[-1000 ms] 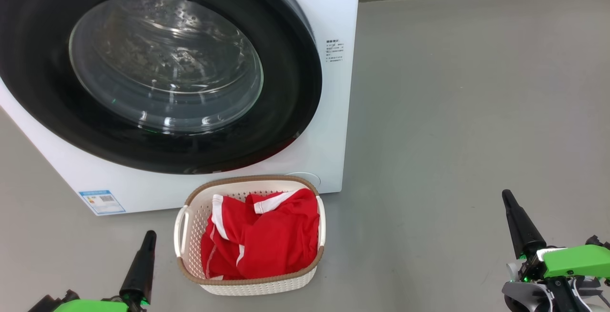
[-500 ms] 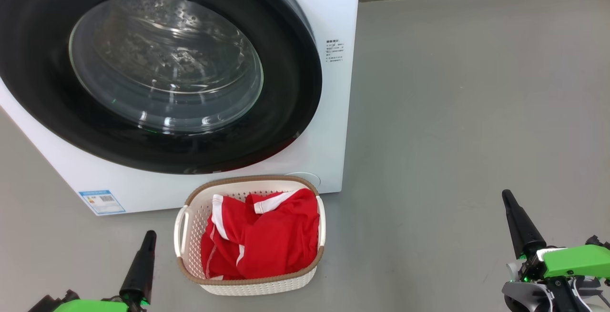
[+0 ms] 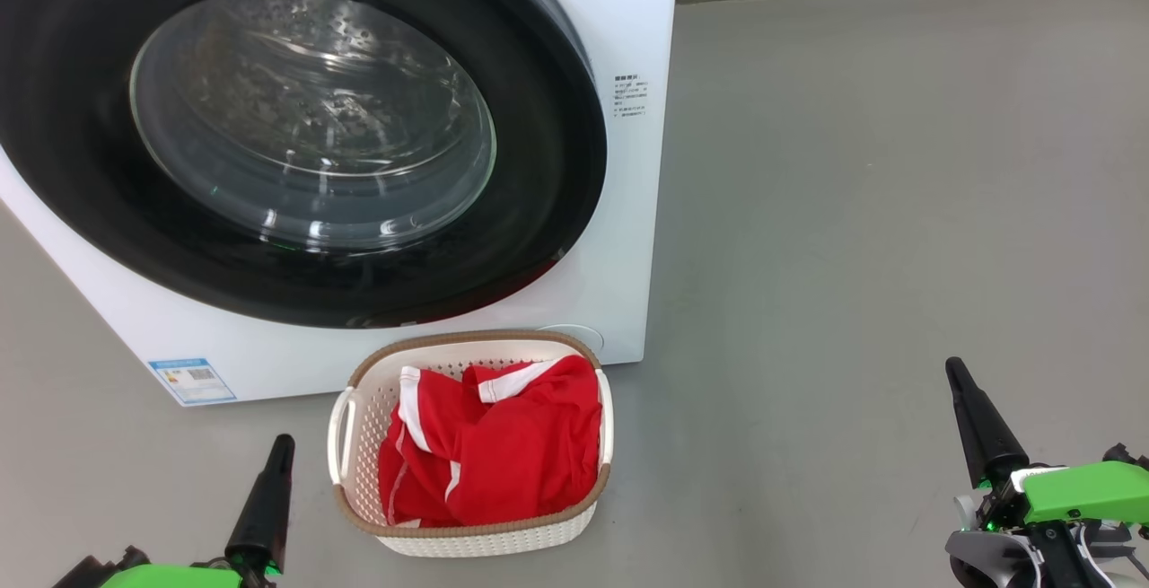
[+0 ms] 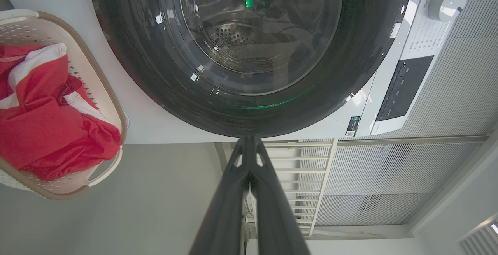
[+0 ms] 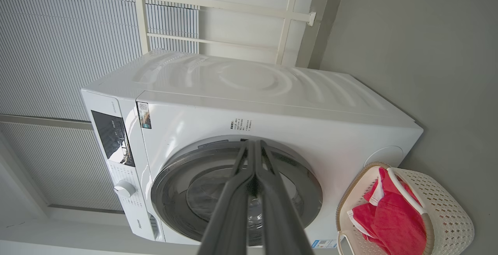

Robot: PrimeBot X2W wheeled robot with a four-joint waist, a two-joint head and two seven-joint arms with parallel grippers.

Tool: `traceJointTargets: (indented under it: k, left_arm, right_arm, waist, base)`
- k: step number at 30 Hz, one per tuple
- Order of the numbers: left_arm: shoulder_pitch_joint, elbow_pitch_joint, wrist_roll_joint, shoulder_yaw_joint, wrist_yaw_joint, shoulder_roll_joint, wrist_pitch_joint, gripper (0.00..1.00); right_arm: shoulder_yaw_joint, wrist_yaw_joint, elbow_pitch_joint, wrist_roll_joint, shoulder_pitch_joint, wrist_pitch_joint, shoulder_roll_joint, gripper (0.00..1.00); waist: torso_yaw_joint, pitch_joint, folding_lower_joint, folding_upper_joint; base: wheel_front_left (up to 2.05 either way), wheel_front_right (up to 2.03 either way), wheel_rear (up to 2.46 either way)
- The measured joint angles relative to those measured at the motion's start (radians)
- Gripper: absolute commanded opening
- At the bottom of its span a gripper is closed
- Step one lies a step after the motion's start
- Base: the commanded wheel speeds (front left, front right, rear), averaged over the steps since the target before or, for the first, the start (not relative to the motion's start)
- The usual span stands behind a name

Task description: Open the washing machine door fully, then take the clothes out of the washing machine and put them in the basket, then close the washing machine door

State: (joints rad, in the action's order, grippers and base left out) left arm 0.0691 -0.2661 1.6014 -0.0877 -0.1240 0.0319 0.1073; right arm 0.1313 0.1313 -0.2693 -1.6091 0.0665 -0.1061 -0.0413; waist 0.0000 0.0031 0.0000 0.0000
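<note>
laundry corner, washing machine [image 3: 633, 211], basket [image 3: 467, 337], grey floor [image 3: 880, 211]

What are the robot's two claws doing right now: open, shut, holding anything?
Left gripper: closed, fingers pressed together, holding nothing.
Right gripper: closed, fingers pressed together, holding nothing.

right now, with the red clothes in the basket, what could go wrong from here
1. The washing machine door looks flush, but the pictures do not show whether it is latched; it might swing open over the basket.
2. The basket stands close beside the shut left gripper; a sideways swing of that arm could knock it.
3. The clothes are heaped near the rim, so a bump might spill them.
</note>
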Motion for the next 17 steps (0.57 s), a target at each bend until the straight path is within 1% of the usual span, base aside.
traceJointTargets:
  k: [17]
  left_arm:
    - [0.000, 0.000, 0.000, 0.000, 0.000, 0.000, 0.000, 0.00]
  right_arm:
    - [0.000, 0.000, 0.000, 0.000, 0.000, 0.000, 0.000, 0.00]
  waist:
    - [0.000, 0.000, 0.0000, 0.0000]
  base:
    - [0.00, 0.00, 0.00]
